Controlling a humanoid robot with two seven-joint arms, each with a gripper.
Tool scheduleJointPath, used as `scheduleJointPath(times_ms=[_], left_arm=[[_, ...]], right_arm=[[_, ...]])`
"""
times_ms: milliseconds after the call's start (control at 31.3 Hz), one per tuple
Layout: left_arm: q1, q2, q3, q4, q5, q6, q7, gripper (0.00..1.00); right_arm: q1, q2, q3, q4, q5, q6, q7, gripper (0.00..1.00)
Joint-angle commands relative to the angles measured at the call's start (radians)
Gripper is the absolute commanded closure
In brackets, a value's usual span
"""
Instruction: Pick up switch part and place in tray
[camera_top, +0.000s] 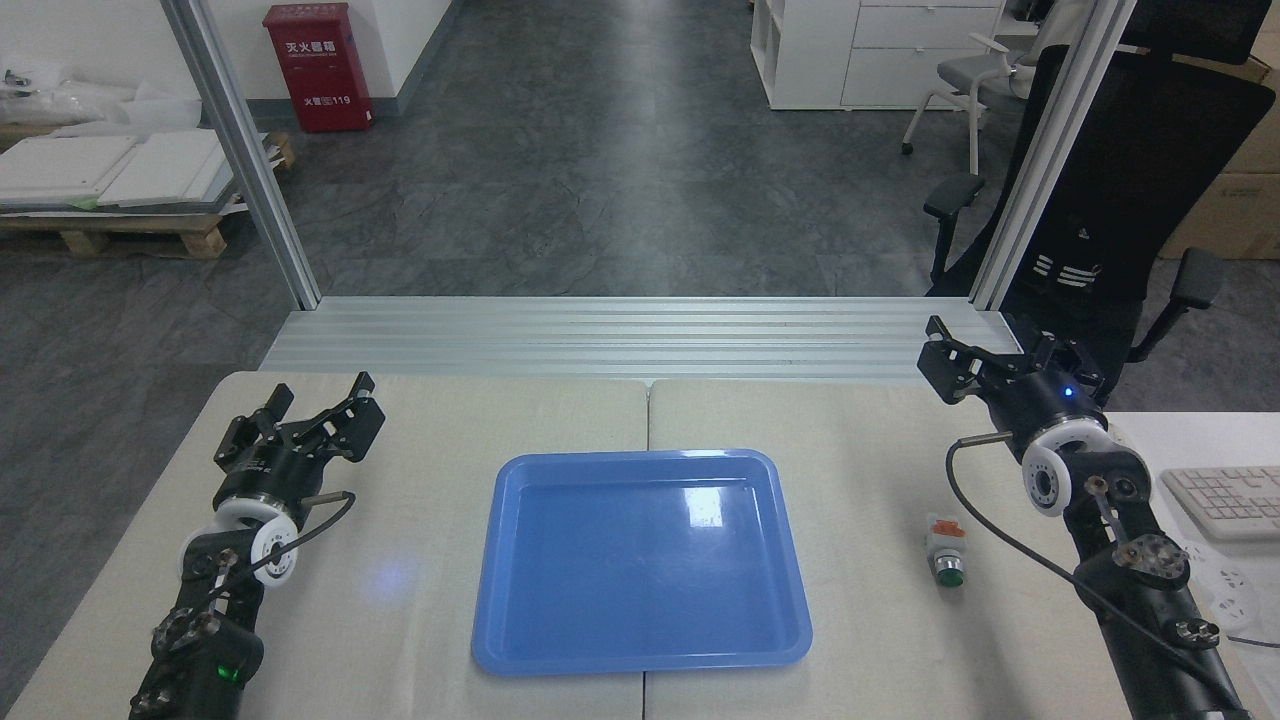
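The switch part (945, 549) lies on the table right of the tray, its orange-red end pointing away from me and its dark green button cap toward me. The blue tray (640, 560) sits in the middle of the table with nothing in it. My right gripper (985, 352) hovers open well behind the switch part, near the table's far right edge, holding nothing. At the far left my left gripper (318, 403) is open too, its fingers spread over bare table.
A white keyboard (1225, 500) lies at the right edge beside my right arm. A black office chair (1130, 210) stands behind the table's right corner. A metal rail platform (620, 335) borders the table's far edge, flanked by two aluminium posts.
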Motion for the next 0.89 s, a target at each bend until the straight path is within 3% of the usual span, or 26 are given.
scheduleJointPath(times_ms=[0,192,511,863], left_arm=[[0.000,0.000,0.000,0.000,0.000,0.000,-0.001,0.00],[0.000,0.000,0.000,0.000,0.000,0.000,-0.001,0.00],[0.000,0.000,0.000,0.000,0.000,0.000,-0.001,0.00],[0.000,0.000,0.000,0.000,0.000,0.000,-0.001,0.00]], right_arm=[[0.004,0.002,0.002,-0.002,0.000,0.000,0.000,0.01],[0.053,0.005,0.014,-0.016,0.004,-0.006,-0.001,0.02],[0.216,0.041,0.003,-0.080,0.009,0.013,-0.004,0.02],[0.285,0.073,0.046,-0.057,0.016,0.167,0.007,0.01]])
